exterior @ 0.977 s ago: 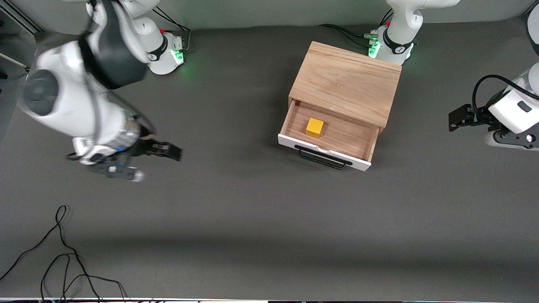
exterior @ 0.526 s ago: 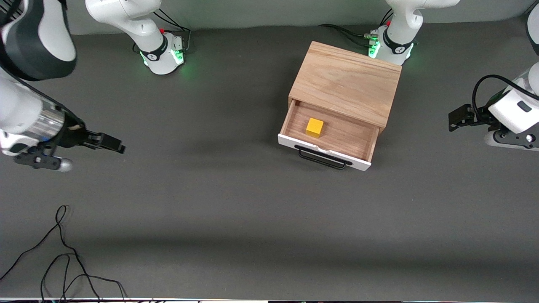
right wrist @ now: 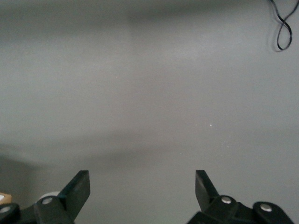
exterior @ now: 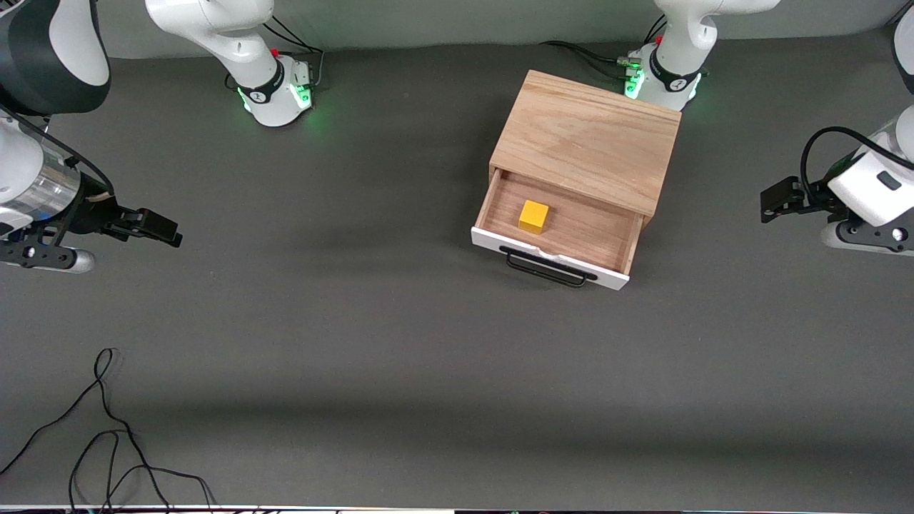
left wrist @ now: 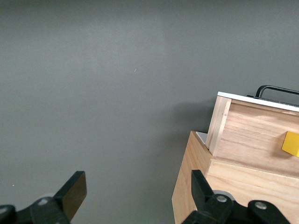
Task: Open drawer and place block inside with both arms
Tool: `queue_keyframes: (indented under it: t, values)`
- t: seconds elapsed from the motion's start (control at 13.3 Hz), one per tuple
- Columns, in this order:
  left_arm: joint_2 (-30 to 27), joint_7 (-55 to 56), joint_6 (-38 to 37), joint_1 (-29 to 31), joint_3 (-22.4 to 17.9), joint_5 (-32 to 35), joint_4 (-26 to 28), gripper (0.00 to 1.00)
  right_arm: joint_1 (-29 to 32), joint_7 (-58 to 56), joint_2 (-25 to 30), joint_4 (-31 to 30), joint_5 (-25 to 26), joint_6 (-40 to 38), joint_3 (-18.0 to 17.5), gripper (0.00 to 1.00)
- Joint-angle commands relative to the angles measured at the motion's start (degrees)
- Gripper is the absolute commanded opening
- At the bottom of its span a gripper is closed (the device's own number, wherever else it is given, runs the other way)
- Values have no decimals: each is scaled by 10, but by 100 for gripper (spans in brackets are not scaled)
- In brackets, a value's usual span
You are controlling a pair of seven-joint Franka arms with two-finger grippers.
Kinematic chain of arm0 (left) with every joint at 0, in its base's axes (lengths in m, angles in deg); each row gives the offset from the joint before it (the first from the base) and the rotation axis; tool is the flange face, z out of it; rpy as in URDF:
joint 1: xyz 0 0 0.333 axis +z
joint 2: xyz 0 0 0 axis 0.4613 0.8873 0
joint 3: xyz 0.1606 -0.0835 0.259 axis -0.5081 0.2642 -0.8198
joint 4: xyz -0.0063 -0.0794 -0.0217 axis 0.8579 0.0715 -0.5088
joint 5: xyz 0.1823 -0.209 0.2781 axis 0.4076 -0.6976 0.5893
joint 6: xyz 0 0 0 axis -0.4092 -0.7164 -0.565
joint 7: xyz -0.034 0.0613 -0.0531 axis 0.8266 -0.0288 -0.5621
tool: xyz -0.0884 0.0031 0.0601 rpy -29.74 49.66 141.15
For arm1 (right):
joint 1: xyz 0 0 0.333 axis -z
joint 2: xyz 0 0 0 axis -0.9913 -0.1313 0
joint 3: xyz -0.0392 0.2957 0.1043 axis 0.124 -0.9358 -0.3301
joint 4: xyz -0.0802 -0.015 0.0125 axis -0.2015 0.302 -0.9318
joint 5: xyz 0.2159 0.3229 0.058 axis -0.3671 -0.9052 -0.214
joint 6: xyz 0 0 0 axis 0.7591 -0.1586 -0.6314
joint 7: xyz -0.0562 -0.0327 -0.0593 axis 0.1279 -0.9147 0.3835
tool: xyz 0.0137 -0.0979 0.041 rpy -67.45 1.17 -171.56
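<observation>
The drawer [exterior: 564, 227] is pulled open from the light oak cabinet [exterior: 585, 139]; its white front carries a black wire handle [exterior: 546, 269]. The yellow block [exterior: 533, 216] rests inside the drawer on the wood floor. In the left wrist view the drawer [left wrist: 252, 135] and the block [left wrist: 291, 143] show at the edge. My left gripper [exterior: 772, 198] is open and empty, held off the left arm's end of the table. My right gripper [exterior: 166, 233] is open and empty over bare table at the right arm's end, well apart from the cabinet.
A loose black cable [exterior: 107, 435] lies on the grey table near the front camera at the right arm's end; its loop shows in the right wrist view [right wrist: 281, 25]. The two green-lit arm bases [exterior: 282, 89] stand along the table's back edge.
My right arm has swung away from the table's middle toward its own end, its gripper staying open and empty. The left arm, drawer and block have not moved.
</observation>
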Motion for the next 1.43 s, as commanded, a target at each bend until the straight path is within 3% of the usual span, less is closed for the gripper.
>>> queue_keyframes:
  t: [0.0,1.35]
  values:
    - [-15,-4,8,-6,-3,3,14,100,-3,-24,5,0,10,6,-5,100]
    - [-15,2,5,-6,-3,1,15,100,-5,-24,-9,10,6,-2,-2,100]
